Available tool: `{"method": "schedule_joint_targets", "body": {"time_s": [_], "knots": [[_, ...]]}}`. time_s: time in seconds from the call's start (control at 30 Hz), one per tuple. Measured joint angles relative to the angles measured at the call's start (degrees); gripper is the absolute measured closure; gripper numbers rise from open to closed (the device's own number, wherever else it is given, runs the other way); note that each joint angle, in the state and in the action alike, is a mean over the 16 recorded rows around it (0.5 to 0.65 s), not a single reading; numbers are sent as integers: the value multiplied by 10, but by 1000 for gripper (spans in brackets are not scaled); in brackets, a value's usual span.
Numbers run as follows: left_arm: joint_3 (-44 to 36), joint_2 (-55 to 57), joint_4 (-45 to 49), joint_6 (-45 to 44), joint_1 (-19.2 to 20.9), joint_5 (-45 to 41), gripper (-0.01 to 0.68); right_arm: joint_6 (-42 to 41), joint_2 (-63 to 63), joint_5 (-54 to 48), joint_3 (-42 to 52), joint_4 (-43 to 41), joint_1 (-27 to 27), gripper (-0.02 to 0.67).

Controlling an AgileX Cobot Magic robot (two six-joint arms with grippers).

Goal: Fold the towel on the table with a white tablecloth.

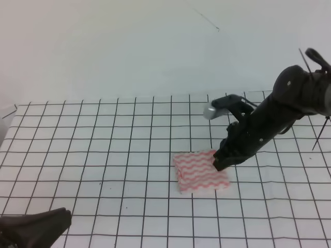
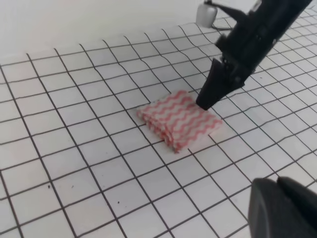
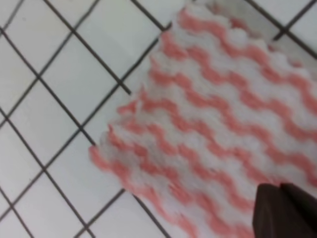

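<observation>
The towel (image 1: 199,173) (image 2: 179,119) lies folded into a small thick square on the white grid tablecloth (image 1: 103,144) (image 2: 74,99) that covers the table. It has pink-red and white wavy stripes, which fill the right wrist view (image 3: 213,114). My right gripper (image 1: 218,166) (image 2: 204,104) (image 3: 283,210) points down at the towel's far right edge. Its jaws are together and the tip touches the cloth. My left gripper (image 1: 61,219) (image 2: 280,206) sits low at the near left, well away from the towel, jaws together and holding nothing.
A grey cylinder (image 1: 209,111) (image 2: 205,14) juts from the right arm above the towel. A plain white wall rises behind the table. The tablecloth's left edge (image 1: 11,111) shows at the far left. Thin black cables (image 1: 321,132) hang at the right arm's base.
</observation>
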State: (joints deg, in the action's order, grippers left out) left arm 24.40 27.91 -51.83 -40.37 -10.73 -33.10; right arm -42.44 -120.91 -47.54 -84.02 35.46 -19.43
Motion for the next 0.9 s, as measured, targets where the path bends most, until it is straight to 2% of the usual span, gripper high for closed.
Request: {"method": "schedule_joint_targets", "body": {"time_s": [0.43,0.9], "knots": [[0,0,1,1,0,4,674,3,-9,-23,-1,14,-2,646],[0,0,3,1,0,8,674,-17,-27,-32,-2,53,-33,646]]}}
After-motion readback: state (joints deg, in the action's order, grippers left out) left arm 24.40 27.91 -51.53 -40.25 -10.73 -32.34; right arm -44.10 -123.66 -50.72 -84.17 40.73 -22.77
